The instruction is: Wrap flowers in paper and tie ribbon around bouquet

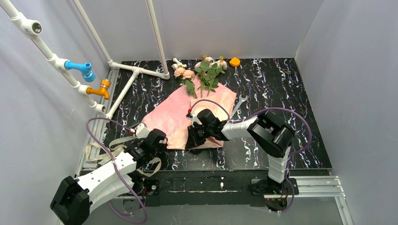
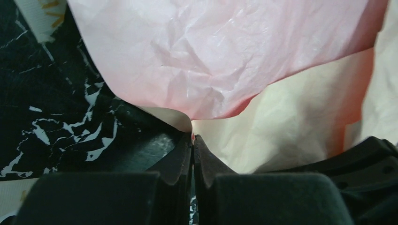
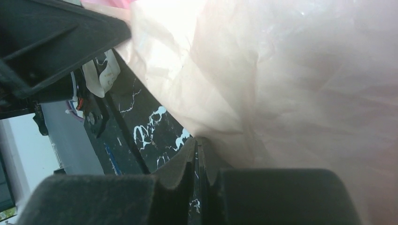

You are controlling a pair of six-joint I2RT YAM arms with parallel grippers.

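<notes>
The paper (image 1: 187,112) lies crinkled in the middle of the table, pink face up. Its near part is lifted, showing the tan underside (image 2: 291,117). My left gripper (image 2: 193,137) is shut on the paper's near left corner, with a pink sliver pinched between the tips. It also shows in the top view (image 1: 162,138). My right gripper (image 3: 199,143) is shut on the paper's near edge, a short way right of the left one (image 1: 192,140). The flowers (image 1: 206,72) lie at the paper's far end, with a smaller bunch (image 1: 184,74) beside them. The ribbon (image 1: 101,150) lies limp by the left arm.
A steel spanner (image 1: 238,104) lies just right of the paper. An orange object (image 1: 234,61) sits at the back wall. White pipes (image 1: 136,70) with blue and orange fittings run along the left side. Purple cables (image 1: 291,117) loop around both arms.
</notes>
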